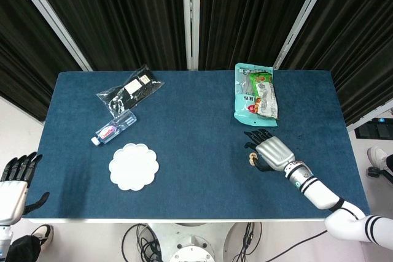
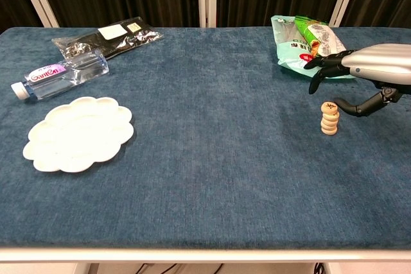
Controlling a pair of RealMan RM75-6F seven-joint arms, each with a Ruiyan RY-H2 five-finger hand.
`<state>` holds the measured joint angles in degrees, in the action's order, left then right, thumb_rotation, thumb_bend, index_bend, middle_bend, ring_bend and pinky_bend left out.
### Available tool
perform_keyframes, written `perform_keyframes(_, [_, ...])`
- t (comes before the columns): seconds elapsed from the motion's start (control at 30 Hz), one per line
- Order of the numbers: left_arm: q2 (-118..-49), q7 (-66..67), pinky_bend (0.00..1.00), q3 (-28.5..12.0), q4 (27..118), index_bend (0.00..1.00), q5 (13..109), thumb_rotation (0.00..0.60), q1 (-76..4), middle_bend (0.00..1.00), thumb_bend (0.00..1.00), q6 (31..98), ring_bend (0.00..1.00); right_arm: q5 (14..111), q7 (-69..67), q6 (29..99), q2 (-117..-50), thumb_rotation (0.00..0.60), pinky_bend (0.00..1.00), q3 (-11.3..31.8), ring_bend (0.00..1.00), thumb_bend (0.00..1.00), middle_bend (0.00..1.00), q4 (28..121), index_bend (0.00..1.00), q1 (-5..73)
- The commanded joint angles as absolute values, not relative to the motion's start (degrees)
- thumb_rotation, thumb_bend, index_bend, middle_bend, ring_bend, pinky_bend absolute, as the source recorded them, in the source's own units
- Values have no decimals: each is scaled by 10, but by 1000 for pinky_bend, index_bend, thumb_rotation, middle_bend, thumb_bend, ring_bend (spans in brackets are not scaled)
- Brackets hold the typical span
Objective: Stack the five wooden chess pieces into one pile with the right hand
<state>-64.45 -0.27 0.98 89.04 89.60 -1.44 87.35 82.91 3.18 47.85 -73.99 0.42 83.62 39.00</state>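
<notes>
While the right robot hand (image 2: 369,75) hovers spread and empty beside the chess pile (image 2: 329,118), one bump could knock it over; the worktop (image 2: 212,145) is soft.

A stack of wooden chess pieces (image 2: 330,119) stands upright at right, the right hand (image 2: 366,72) spread open just beyond, not touching.

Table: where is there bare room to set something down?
The wide middle between the plate and the stack is bare, as is the front edge. It is crowded at back left around the bottle and black bag, and between the snack bag and right hand.
</notes>
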Motion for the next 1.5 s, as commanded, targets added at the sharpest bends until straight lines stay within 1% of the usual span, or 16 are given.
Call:
perform_keyframes(0.03, [-644, -3, 0, 10, 890, 52, 896, 600, -14, 0, 235, 873, 0, 832, 25, 475, -740, 375, 0, 4, 0, 664, 0, 837, 266, 392])
perform_keyframes(0.23, [-645, -5, 0, 9, 889, 51, 894, 600, -14, 0, 236, 873, 0, 827, 22, 470, -745, 372, 0, 4, 0, 824, 0, 832, 341, 393])
perform_keyframes(0.33, [-645, -6, 0, 9, 888, 51, 895, 600, -15, 0, 236, 872, 0, 823, 27, 471, -747, 373, 0, 5, 0, 861, 0, 831, 358, 392])
perform_keyframes(0.97, [-645, -3, 0, 9, 889, 52, 895, 600, -14, 0, 235, 874, 0, 811, 51, 480, -750, 370, 0, 6, 0, 921, 0, 833, 394, 383])
perform_keyframes(1.5, [-645, -2, 0, 10, 890, 51, 895, 600, -14, 0, 235, 874, 0, 819, 51, 484, -746, 369, 0, 2, 0, 925, 0, 838, 398, 380])
